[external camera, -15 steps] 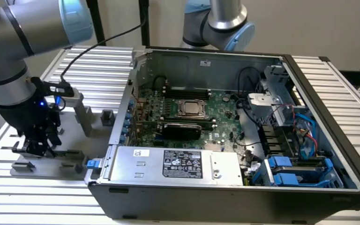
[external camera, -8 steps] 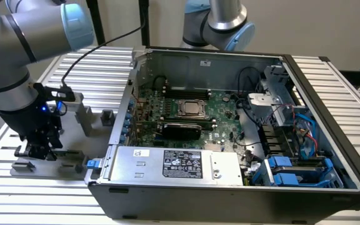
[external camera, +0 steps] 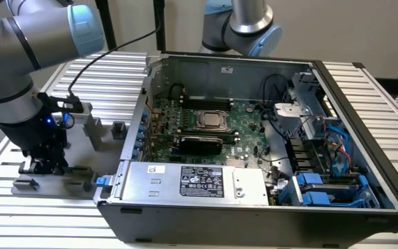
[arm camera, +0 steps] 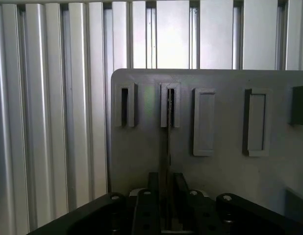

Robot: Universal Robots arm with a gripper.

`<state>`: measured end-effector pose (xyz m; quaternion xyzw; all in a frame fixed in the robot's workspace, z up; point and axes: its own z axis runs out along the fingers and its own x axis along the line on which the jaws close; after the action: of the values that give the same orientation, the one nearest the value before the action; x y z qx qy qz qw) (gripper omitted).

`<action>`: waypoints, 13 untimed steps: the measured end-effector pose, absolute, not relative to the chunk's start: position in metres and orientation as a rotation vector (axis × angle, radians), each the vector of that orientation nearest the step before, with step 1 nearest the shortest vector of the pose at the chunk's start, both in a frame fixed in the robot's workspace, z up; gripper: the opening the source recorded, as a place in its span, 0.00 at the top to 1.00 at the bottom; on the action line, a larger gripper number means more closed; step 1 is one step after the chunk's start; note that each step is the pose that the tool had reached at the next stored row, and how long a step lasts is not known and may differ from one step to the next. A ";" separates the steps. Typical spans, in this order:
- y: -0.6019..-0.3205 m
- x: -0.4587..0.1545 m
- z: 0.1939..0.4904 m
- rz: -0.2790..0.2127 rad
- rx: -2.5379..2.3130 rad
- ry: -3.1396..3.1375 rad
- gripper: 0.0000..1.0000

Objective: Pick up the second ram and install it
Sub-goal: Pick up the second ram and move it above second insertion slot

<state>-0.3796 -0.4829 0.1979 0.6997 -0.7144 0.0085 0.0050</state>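
Note:
The second ram [arm camera: 169, 142] stands on edge in a slot of the grey fixture plate [arm camera: 141, 156], showing as a thin vertical strip. My gripper [arm camera: 167, 180] is low over the plate and straddles the stick's near end, one finger [arm camera: 154, 191] on each side with a narrow gap to the board, so it is open. In the exterior view my gripper [external camera: 43, 165] points down onto the same plate [external camera: 57, 188], at the exterior view's left, outside the open computer case [external camera: 143, 104]. The stick itself is hidden there behind the gripper.
Grey fixture blocks [external camera: 91, 129] rise from the plate between my arm and the case. Inside the case lie the motherboard with its processor socket [external camera: 211, 120], a black card [external camera: 200, 142] and the power supply [external camera: 195, 181]. A second arm [external camera: 244, 26] stands behind the case.

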 end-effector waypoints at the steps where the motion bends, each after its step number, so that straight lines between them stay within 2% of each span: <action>1: -0.483 -0.380 0.198 0.025 2.192 -2.238 0.73; 13: -0.483 -0.380 0.195 -0.001 2.190 -2.236 0.75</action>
<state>-0.3796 -0.4826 0.1949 0.6997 -0.7144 -0.0003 0.0062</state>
